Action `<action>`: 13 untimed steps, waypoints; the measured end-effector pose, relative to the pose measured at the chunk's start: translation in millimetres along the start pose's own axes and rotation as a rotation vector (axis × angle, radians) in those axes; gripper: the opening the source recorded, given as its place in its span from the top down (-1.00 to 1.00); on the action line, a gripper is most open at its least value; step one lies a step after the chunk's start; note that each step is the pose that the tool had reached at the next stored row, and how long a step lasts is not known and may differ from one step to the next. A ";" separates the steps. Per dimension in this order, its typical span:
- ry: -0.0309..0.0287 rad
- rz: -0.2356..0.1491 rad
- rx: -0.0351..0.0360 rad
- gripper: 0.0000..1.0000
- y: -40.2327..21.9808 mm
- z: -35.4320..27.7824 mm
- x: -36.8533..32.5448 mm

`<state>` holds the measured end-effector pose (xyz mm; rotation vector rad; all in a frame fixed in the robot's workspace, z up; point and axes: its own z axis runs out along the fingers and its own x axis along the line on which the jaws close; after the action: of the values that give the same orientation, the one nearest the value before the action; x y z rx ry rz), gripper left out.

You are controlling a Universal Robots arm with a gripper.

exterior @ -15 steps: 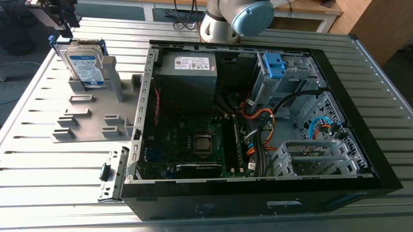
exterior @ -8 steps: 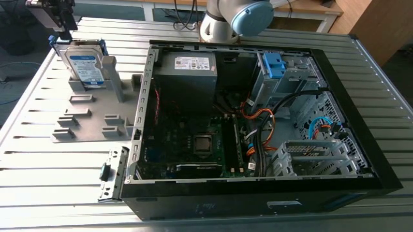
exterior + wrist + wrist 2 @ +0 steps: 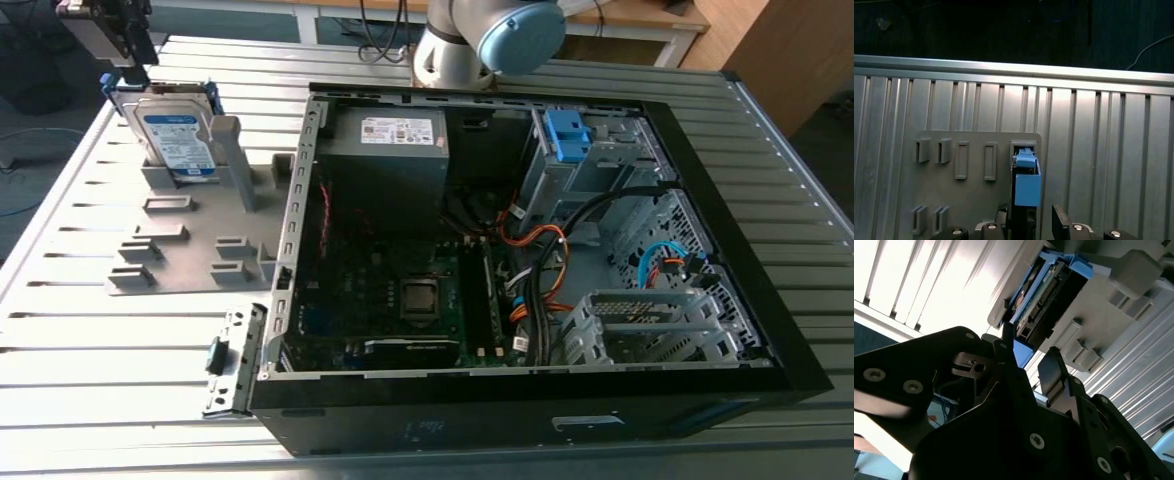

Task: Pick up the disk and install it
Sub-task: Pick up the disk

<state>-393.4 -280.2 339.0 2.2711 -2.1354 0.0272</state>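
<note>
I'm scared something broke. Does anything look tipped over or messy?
Nothing looks broken or spilled. The disk stands on edge in its grey holder, and the computer case lies open on its side.

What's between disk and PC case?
In the exterior view, the grey fixture plate holding the disk: its upright post and a small block stand before the case.

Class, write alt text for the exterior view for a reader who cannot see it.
A robot gripper hangs over the disk, which stands upright in a grey holder plate on a slatted metal table. To the exterior view's right lies an open black computer case.
</note>
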 end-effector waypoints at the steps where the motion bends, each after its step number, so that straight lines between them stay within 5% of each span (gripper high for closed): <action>1: 0.0000 0.000 -0.0001 0.06 0.1 0.0 0.0; 6: 0.0000 0.000 0.0000 -0.20 0.4 0.0 0.0; 13: 0.0000 -0.001 0.0000 -0.20 8.5 5.4 1.3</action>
<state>-401.8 -282.2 333.6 2.2726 -2.1338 0.0272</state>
